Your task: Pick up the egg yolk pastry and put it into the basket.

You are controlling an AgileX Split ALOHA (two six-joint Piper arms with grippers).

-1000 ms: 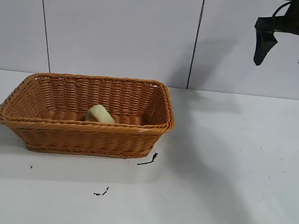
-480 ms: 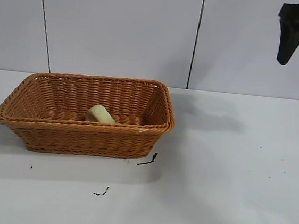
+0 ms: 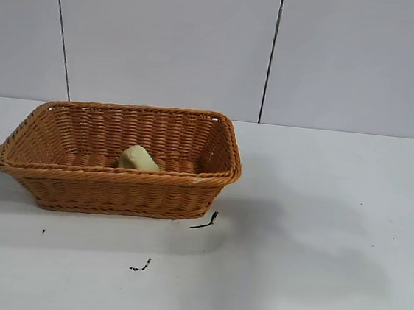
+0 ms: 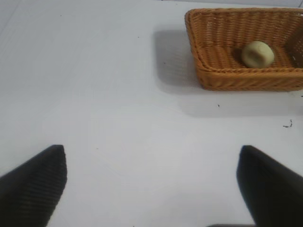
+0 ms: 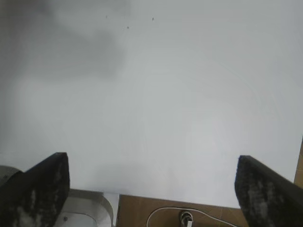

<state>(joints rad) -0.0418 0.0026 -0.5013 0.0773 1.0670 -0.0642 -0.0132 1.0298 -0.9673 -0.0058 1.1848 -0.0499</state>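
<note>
The pale yellow-green egg yolk pastry (image 3: 138, 158) lies inside the orange-brown wicker basket (image 3: 115, 182) at the left of the white table. Both also show in the left wrist view, the pastry (image 4: 258, 53) resting in the basket (image 4: 227, 78). My left gripper (image 4: 151, 182) is open and empty, well away from the basket over bare table. My right gripper (image 5: 151, 187) is open and empty, over the table's edge. Neither gripper shows in the exterior view.
Small black scraps (image 3: 204, 221) lie on the table in front of the basket. The right wrist view shows the table edge with a brown floor and a white cable (image 5: 189, 215) below it.
The right gripper has risen and moved off to the upper right, out of the exterior view. The pastry and basket have not moved.
</note>
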